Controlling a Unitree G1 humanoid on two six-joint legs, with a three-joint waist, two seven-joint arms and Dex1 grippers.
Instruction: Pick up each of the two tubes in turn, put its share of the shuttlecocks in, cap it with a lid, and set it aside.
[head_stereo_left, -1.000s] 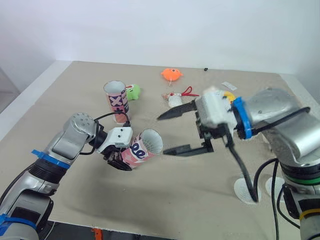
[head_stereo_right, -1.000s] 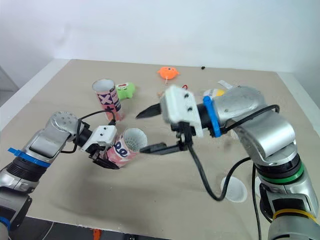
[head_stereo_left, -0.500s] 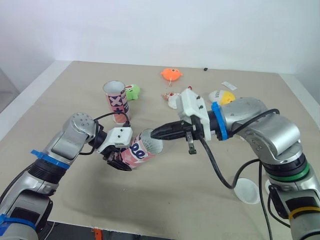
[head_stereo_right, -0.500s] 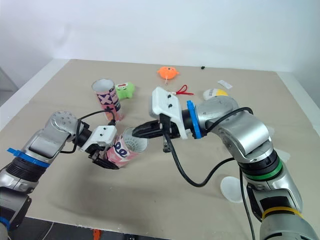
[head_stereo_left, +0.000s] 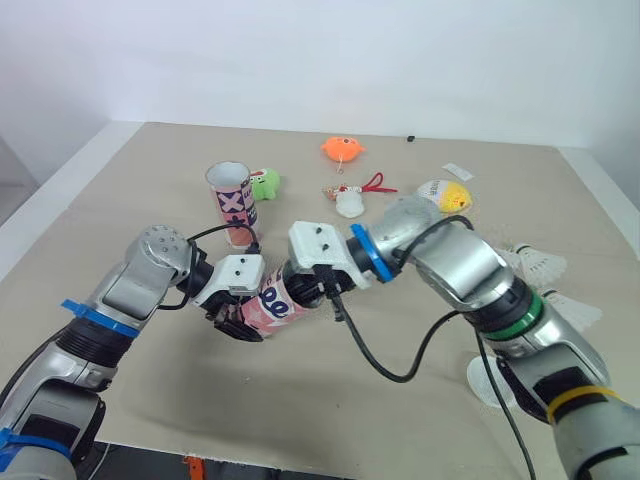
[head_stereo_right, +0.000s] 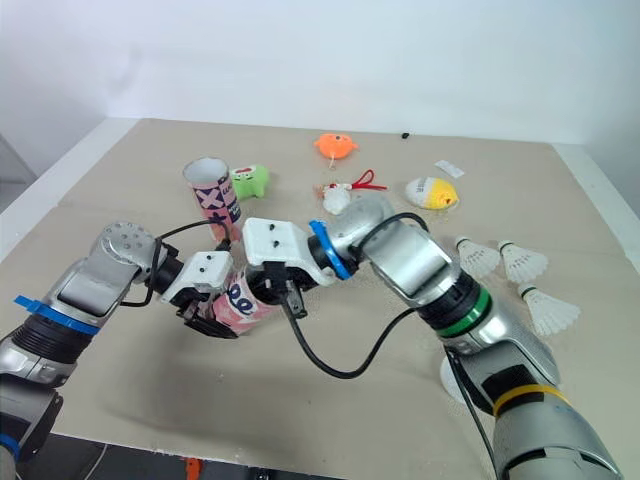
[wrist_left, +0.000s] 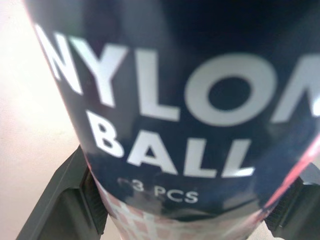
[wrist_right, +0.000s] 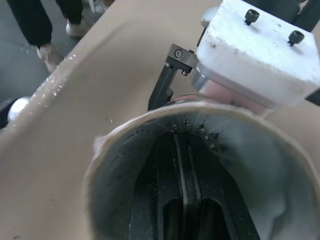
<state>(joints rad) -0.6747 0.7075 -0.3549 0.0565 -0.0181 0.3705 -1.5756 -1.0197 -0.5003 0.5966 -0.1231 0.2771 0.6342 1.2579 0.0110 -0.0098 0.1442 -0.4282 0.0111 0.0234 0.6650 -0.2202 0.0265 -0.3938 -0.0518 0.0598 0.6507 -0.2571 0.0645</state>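
Soft, even light falls from overhead onto the table (head_stereo_left: 420, 400), which shows bright and matte, free of glare; the white wall (head_stereo_left: 300, 60) behind is evenly lit, greying a little toward the left; the orange toy (head_stereo_left: 343, 149) keeps only a small, soft-edged shadow under it; in the left wrist view the held tube (wrist_left: 175, 100) stands dark with bright white lettering, and the table beside it washes out pale; in the right wrist view the same tube is pale at its rim and deeply shaded where the right gripper (wrist_right: 184, 150) lies inside; the floor (wrist_right: 12, 65) beyond is dim
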